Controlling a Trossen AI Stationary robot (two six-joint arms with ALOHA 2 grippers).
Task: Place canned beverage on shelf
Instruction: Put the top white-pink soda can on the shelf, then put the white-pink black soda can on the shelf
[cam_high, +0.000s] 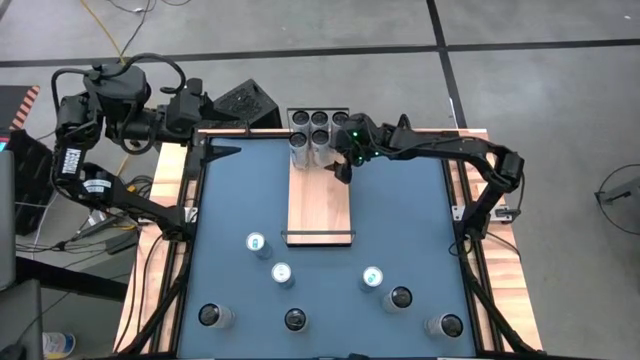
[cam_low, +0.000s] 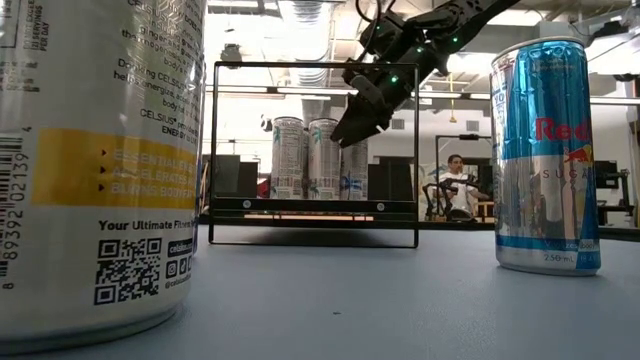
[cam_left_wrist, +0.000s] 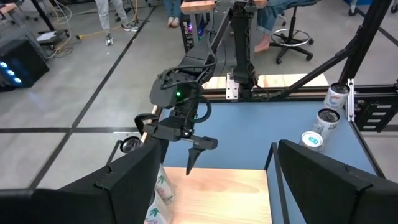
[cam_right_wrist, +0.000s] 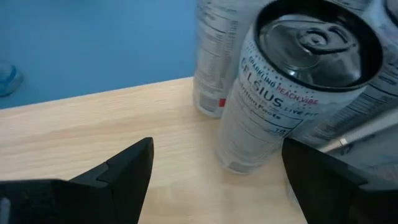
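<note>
Plainly, the right tool (cam_high: 343, 172) hangs with its fingers spread apart and empty over the far end of the shelf (cam_high: 320, 205), just beside the Celsius cans (cam_high: 310, 150) standing there in a tight cluster. The nearest one, the peach Celsius can (cam_right_wrist: 292, 81), sits directly ahead of the open fingers, so any sideways drift risks knocking it into its neighbours or off the board. The left tool (cam_left_wrist: 211, 180), also spread wide, waits off the desk's (cam_high: 400, 220) far left corner. Loose cans remain on the blue surface, among them a Red Bull can (cam_low: 545, 155), well apart from the shelf.
</note>
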